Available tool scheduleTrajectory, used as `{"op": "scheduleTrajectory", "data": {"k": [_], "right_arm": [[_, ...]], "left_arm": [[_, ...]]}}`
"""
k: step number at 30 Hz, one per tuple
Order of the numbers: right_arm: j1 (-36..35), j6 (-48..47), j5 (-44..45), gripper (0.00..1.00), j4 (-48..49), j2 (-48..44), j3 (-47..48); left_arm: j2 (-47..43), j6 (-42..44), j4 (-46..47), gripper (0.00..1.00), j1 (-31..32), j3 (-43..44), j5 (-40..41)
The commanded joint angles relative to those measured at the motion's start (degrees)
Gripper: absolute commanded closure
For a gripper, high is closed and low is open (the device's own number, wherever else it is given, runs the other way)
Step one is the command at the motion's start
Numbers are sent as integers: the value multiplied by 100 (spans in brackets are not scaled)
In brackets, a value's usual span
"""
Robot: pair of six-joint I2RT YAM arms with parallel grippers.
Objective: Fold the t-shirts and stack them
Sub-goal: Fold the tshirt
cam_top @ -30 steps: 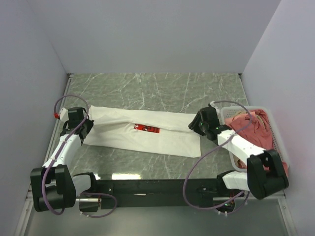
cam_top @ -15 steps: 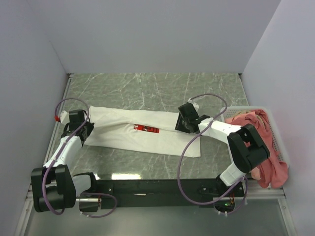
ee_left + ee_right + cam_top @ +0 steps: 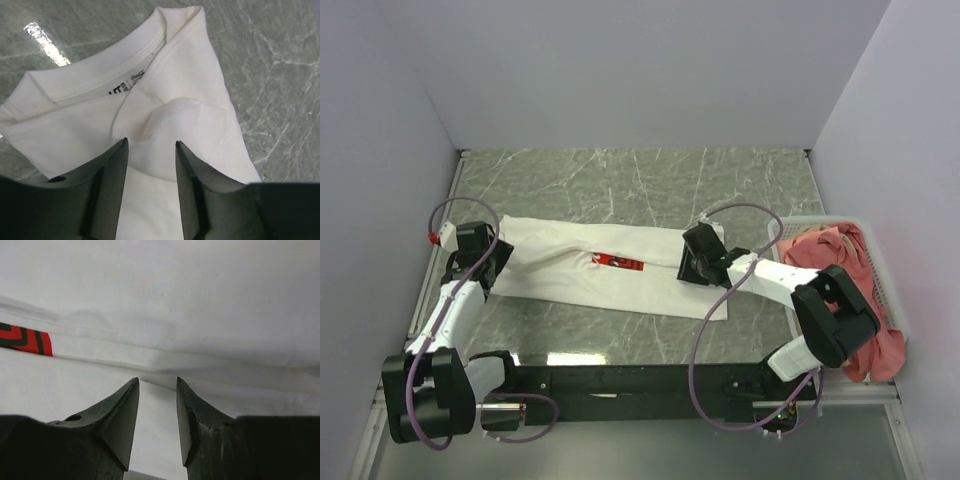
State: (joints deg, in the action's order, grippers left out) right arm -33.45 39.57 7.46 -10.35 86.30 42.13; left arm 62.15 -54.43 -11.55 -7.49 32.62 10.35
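My pincer [image 3: 150, 146] hangs with its fingers [image 3: 112, 177] apart, straddling a raised pucker of the white t-shirt [image 3: 190, 85], whose labelled collar lies far left on the green marble table [image 3: 280, 60].

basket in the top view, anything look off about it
Yes. The salmon-pink t-shirt is not lying fully inside the white basket. It is heaped up and spills over the near rim, with part of it hanging outside. The basket itself shows no damage.
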Motion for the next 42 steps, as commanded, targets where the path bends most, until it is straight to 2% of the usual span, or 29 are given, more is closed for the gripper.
{"op": "scheduleTrajectory", "data": {"k": [1, 4, 5, 8, 15, 18, 20, 25, 30, 42], "right_arm": [[-30, 33, 132, 57, -142, -491, 49], [-21, -37, 237, 57, -309, -693, 304], [-12, -81, 316, 57, -345, -694, 461], [102, -178, 343, 57, -485, -492, 840], [629, -371, 37, 57, -521, 175, 1447], [840, -415, -200, 57, -486, 466, 1605], [945, -459, -307, 57, -477, 676, 1701], [1034, -521, -447, 57, -503, 1046, 1878], [1069, -521, -562, 57, -459, 1310, 1966], [1086, -512, -720, 57, -371, 1662, 2036]], "left_arm": [[-299, 231, 171, 50, -16, 385, -199], [-204, 424, 74, 51, 194, 753, -226], [-151, 495, -13, 51, 334, 1015, 52], [182, 714, -137, 51, 1134, 1499, 415], [2229, 1058, -787, 62, 2469, 3170, 573], [3238, 1102, -1050, 72, 2795, 3750, 618], [3496, 1084, -1147, 78, 2936, 3953, 626], [4015, 1023, -1113, 84, 3297, 3989, 582], [4208, 1031, -1077, 86, 3560, 3910, 530], [4112, 1031, -901, 87, 3728, 3514, 468]]}}
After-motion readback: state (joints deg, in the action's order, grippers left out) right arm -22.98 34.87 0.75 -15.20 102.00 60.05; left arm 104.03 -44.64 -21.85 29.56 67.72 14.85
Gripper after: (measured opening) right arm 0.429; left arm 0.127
